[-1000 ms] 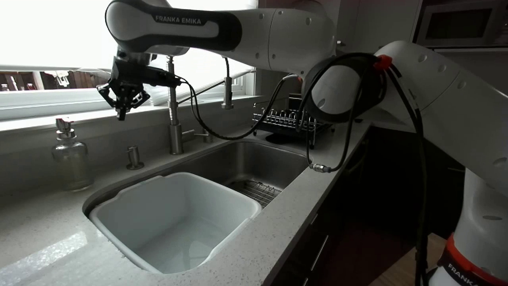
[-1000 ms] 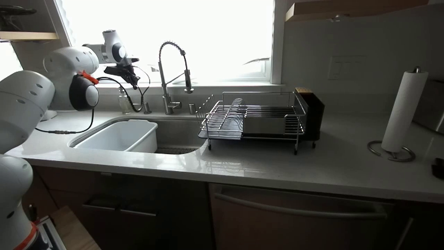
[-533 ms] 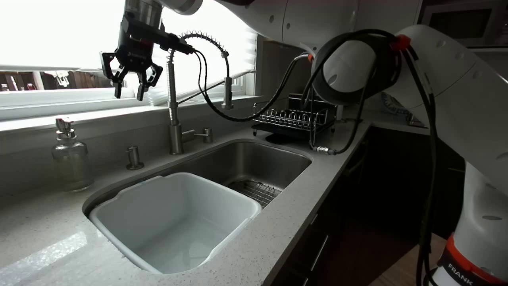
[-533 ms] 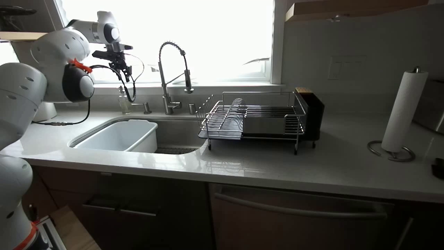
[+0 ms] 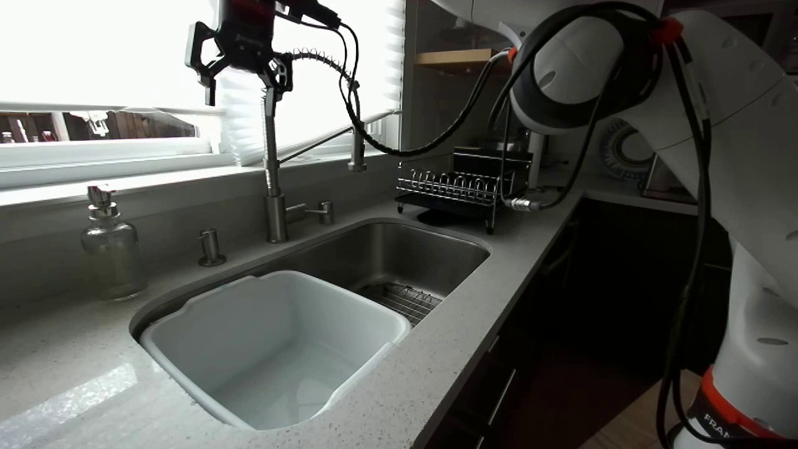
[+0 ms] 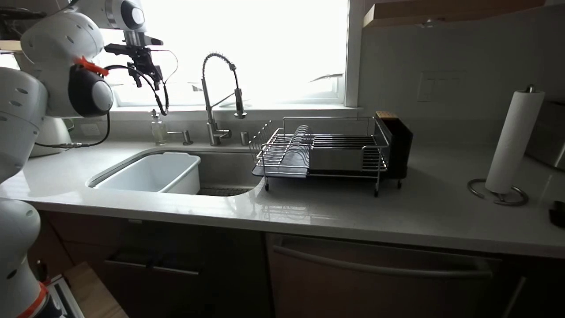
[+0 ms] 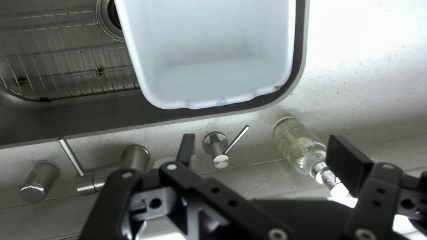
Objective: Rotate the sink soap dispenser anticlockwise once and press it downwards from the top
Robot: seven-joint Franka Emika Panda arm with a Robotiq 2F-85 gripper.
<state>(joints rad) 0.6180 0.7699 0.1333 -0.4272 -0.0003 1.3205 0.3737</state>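
Note:
The sink soap dispenser (image 5: 212,249) is a short metal post on the counter behind the sink, beside the faucet. Its thin nozzle (image 7: 237,139) slants towards the basin and the glass bottle in the wrist view, and the round flat top (image 7: 221,161) faces the camera. My gripper (image 5: 240,101) hangs high above the counter, pointing down, well clear of the dispenser. Both fingers stand wide apart with nothing between them. From above, the dispenser appears between the two fingertips, closer to the left one (image 7: 186,148).
A tall spring faucet (image 5: 274,215) rises close by the gripper in an exterior view. A glass pump bottle (image 7: 297,146) stands on the dispenser's far side from the faucet. A white basin (image 5: 249,324) sits in the sink; a dish rack (image 6: 284,161) stands on the counter.
My gripper has risen and drawn back towards the robot's base. Its fingers, together one second ago, have spread wide. The dispenser looks unmoved.

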